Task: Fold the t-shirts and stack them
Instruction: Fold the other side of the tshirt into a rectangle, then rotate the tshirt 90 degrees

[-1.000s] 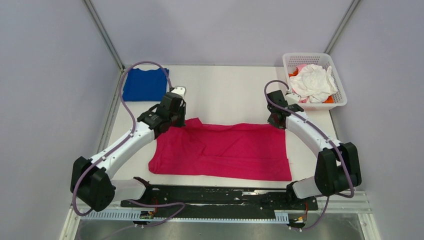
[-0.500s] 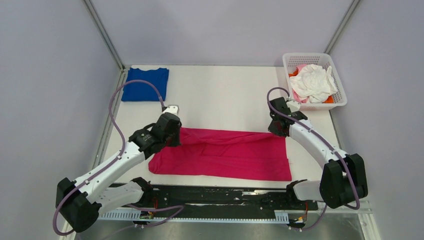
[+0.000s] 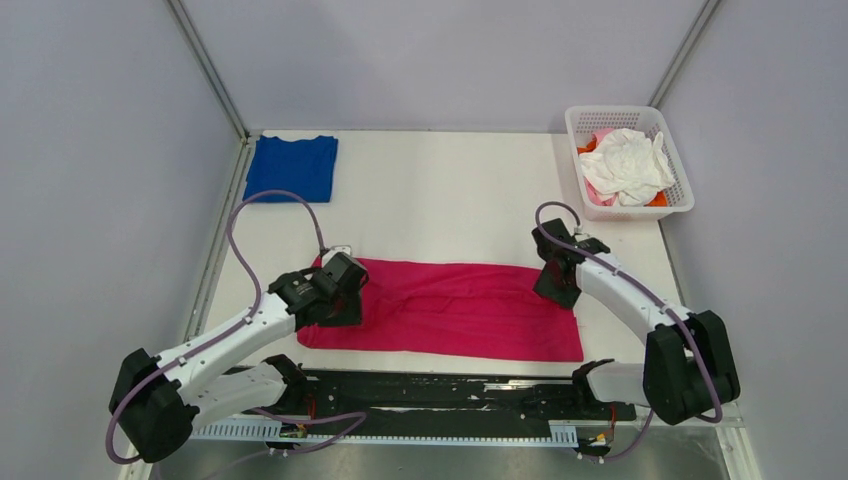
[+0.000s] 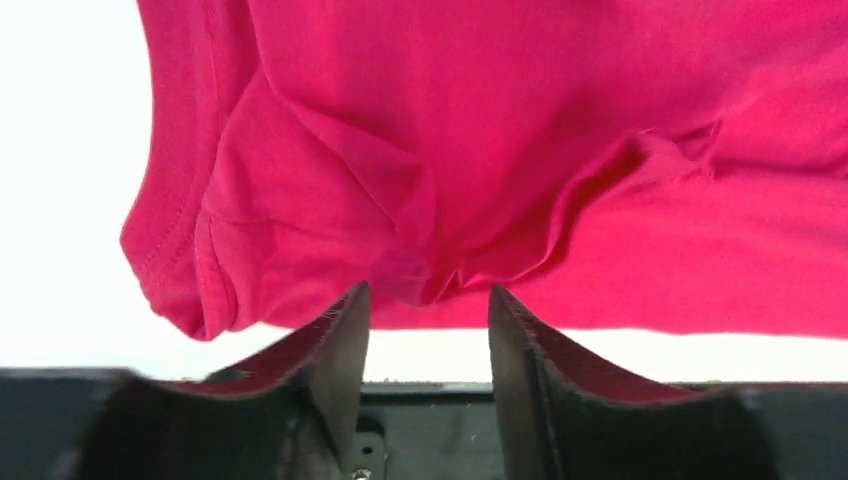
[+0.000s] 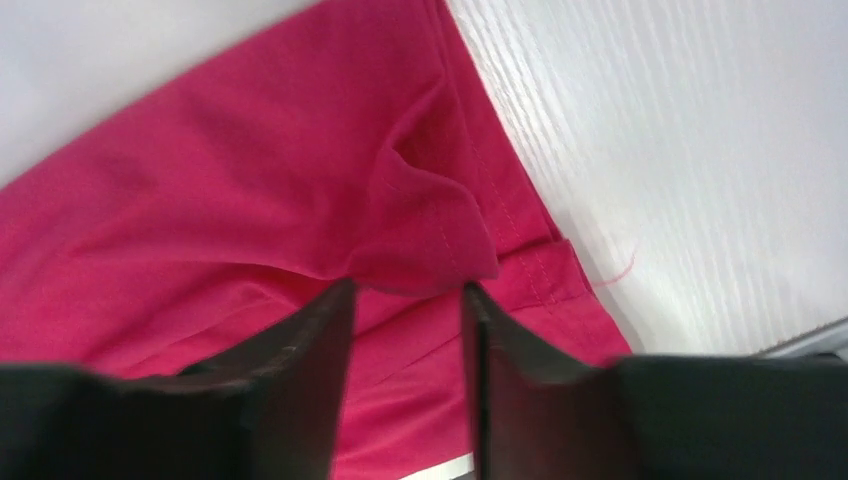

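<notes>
Lying flat on the white table is the magenta-pink t-shirt. It is folded into a long strip that runs from left to right, near the front edge where the arms are bolted on. The top layer has some soft wrinkles in the middle.

The left gripper is down at the left end of the strip. Its two black fingers stand a little apart, and I can see bright table through the gap. A small bump of pink cloth sits just past the tips. It is not pinched between them. I cannot tell if the tips touch it.

The right gripper is down at the right end of the strip, by the stitched hem. Its fingers stand a little apart too. A little fold of pink cloth pokes up just past the tips, and nothing is squeezed in the gap. So both sets of jaws are parted and hold nothing.

The royal blue t-shirt lies folded flat in the far left corner of the table, well apart from the pink one.

The white basket stands in the far right corner. A crumpled white t-shirt is piled on top inside it. Bits of orange cloth and pale pink cloth peek out from under the white one
</notes>
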{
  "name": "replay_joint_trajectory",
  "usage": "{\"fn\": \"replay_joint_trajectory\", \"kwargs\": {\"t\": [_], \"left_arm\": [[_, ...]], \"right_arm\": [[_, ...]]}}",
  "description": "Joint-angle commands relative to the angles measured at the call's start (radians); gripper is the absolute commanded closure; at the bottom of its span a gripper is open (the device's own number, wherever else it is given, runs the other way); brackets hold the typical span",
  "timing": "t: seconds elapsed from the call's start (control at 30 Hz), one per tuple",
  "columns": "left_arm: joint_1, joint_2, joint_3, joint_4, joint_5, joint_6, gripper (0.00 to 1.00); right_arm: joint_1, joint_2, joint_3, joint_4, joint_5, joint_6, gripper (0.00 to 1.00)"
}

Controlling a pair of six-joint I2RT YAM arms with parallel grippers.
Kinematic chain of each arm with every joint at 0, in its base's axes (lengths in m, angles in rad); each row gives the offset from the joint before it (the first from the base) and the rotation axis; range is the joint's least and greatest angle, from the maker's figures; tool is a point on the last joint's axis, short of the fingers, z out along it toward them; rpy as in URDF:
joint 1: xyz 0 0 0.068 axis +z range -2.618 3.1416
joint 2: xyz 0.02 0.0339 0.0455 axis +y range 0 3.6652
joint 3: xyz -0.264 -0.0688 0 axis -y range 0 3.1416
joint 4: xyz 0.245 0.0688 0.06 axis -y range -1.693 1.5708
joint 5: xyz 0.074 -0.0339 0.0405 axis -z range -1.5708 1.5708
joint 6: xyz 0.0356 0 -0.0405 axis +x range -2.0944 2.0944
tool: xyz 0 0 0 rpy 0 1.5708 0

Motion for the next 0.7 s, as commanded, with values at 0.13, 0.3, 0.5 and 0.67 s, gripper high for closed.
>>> {"fn": "replay_joint_trajectory", "kwargs": {"t": [0.13,0.3,0.5,0.67], "left_arm": [[-0.032,-0.092,0.074,-0.050,0.086,-0.065,0.01],[-0.032,-0.029,0.090,0.178,0.128,0.019,0.00],[-0.032,0.200,0.126,0.334,0.227,0.048,0.00],[-0.034,0.331,0.114,0.449,0.388,0.057,0.00]], "right_arm": [[0.006,-0.221,0.010,-0.093,0.037,0.049,0.10],[0.006,-0.405,-0.017,0.016,0.100,0.022,0.00],[0.004,-0.492,-0.099,0.189,0.045,-0.054,0.00],[0.003,-0.460,-0.110,0.202,0.052,-0.055,0.00]]}}
